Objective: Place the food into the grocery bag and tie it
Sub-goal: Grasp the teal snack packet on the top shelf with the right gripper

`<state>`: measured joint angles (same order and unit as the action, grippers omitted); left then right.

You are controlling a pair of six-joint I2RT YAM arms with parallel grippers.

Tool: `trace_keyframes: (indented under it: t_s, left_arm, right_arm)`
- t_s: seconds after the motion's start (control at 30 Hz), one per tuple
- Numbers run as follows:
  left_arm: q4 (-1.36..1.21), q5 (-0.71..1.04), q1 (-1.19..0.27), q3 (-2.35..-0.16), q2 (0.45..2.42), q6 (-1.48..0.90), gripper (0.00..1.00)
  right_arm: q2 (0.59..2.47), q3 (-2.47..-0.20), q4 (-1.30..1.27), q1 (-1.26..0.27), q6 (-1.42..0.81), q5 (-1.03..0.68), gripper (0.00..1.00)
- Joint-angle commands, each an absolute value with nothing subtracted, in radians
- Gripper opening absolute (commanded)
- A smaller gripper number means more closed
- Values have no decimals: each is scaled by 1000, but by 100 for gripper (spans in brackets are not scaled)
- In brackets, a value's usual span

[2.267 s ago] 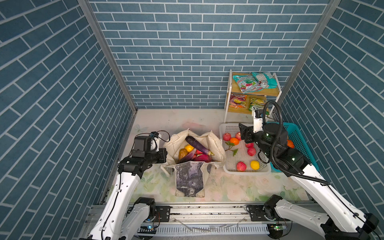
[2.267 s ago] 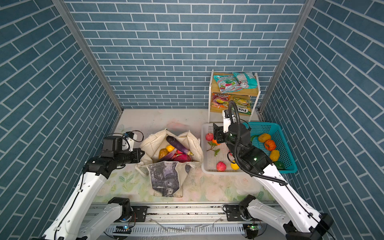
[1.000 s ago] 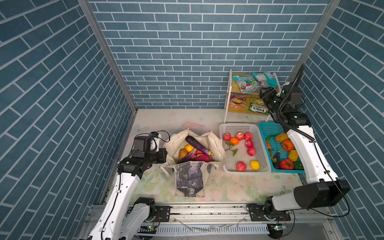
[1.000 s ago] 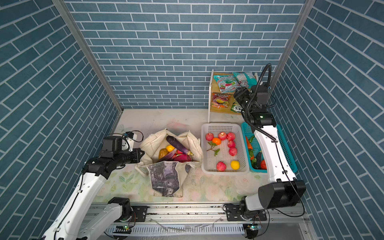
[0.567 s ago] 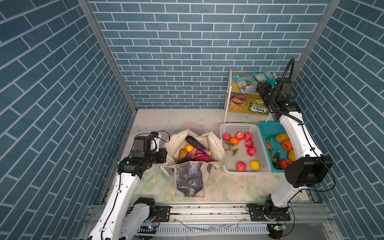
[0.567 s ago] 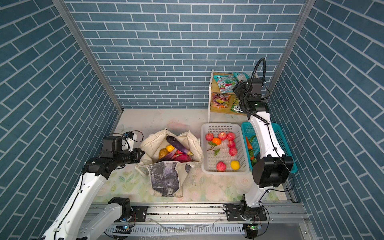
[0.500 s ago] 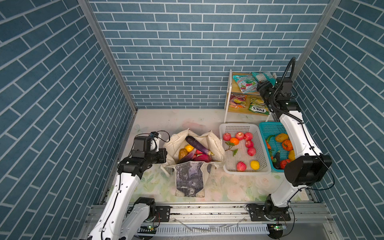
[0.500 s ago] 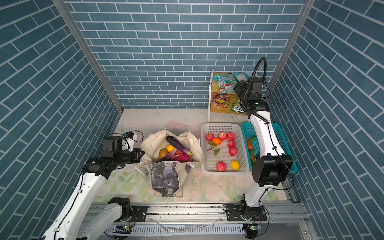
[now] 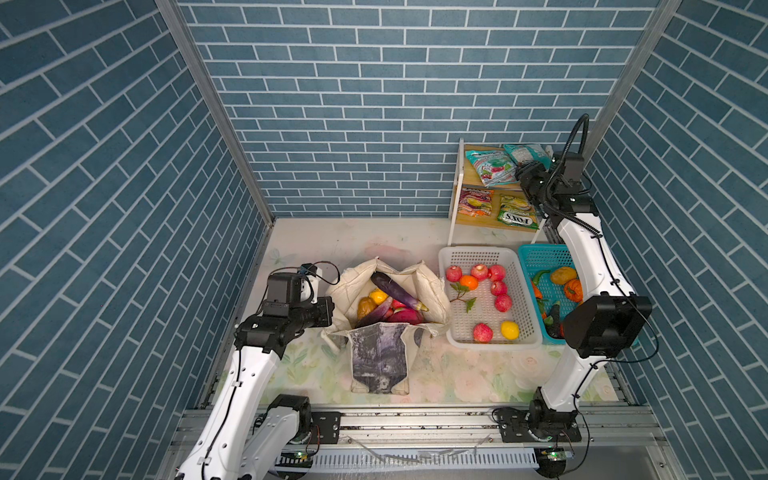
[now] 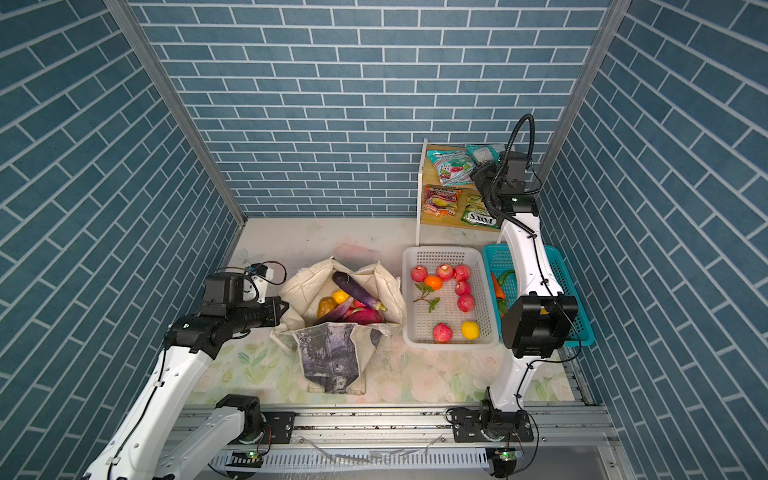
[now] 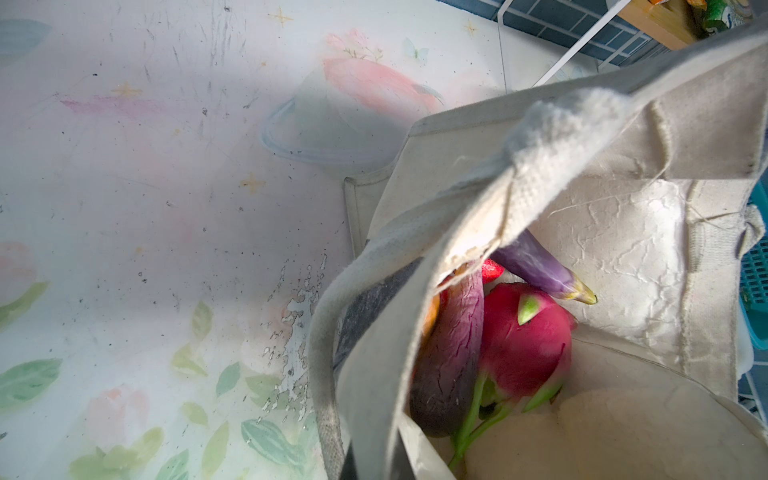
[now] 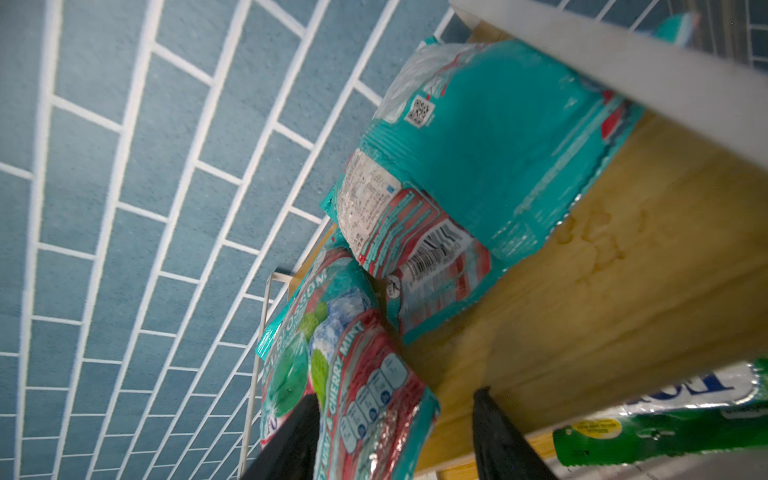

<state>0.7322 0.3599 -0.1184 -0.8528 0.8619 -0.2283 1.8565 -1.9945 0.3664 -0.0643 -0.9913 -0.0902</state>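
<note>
- Grocery bag (image 9: 428, 282): mid-table in both top views, mouth open, at 9 o'clock from the white basket (image 9: 478, 254).
- In the bag: aubergine (image 9: 395, 291), dragon fruit (image 11: 523, 340), yellow fruit (image 9: 378, 297).
- Left gripper (image 9: 328, 309): at the bag's 9 o'clock rim, pincer pressed together on the canvas edge.
- Right gripper (image 12: 397, 395): at the shelf rack (image 9: 456, 199), 1 o'clock of the table. I see the pincer spread, a teal snack packet (image 12: 361, 374) between the fingers, not clamped.
- Second teal packet (image 12: 478, 145): overlapping the first, same shelf.
- White basket: red apples (image 9: 496, 273), orange (image 9: 470, 282).
- Teal basket (image 9: 536, 253): at its 3 o'clock.
</note>
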Motion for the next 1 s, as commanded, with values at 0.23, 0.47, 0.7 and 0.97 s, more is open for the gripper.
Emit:
trace_keyframes:
  t_s: [0.23, 0.47, 0.7, 0.97]
  left_arm:
    - [742, 356, -123, -848, 850, -216, 3]
    - [743, 357, -123, -847, 846, -216, 3]
    - [742, 356, -123, -845, 846, -216, 3]
    - [738, 365, -123, -844, 849, -216, 3]
  right_arm:
    - [1890, -2040, 367, -61, -1044, -150, 45]
    - [1874, -2014, 317, -61, -1054, -164, 12]
    - [1776, -1953, 211, -63, -1072, -177, 0]
    - [1633, -1911, 45, -70, -1074, -248, 0]
